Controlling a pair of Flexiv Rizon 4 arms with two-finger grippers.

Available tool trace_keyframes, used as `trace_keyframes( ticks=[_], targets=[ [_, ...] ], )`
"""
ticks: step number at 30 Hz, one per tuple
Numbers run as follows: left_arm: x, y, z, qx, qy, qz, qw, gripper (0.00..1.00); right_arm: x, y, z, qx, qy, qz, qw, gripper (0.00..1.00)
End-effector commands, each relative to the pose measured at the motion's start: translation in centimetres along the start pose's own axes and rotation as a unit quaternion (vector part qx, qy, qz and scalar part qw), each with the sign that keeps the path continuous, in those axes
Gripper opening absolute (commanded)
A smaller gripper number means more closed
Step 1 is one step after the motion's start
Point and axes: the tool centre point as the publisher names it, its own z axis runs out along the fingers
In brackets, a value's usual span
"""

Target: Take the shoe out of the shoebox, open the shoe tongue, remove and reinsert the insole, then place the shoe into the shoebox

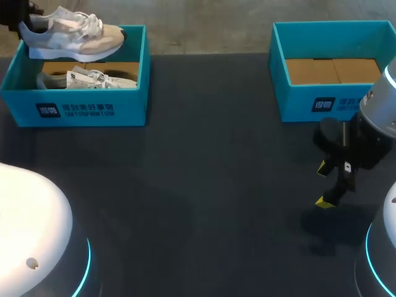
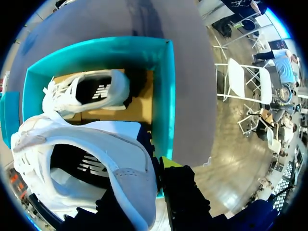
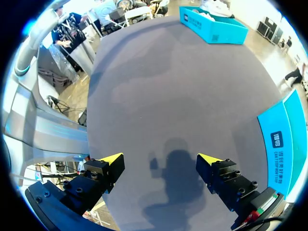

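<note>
Shoe (image 2: 120, 159) gripped at heel by left claw (image 2: 149, 178) (seemingly), above shoebox (image 2: 163, 96); right claw (image 3: 159, 166) spread over dark table (image 3: 168, 72).

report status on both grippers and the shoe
Left gripper jaws shut on shoe, held above the left shoebox. Right gripper jaws open, empty, over the table. Second shoe lies in that box; nothing seen in the way.

A dark grey table (image 1: 204, 204) spans the scene.
</note>
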Motion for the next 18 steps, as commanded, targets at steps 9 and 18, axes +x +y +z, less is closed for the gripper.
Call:
trace_keyframes(
  ticks=[9,18],
  targets=[
    [-0.2,2.8,1.0,0.016,0.004,-0.003,1.000,0.00,0.1,-0.1,0.1,0.000,-0.002,0.000,1.000,1.00],
    [-1.4,2.5,2.8,0.010,0.023,-0.007,1.000,0.00,0.1,-0.1,0.1,0.000,-0.002,0.000,1.000,1.00]
  ],
)
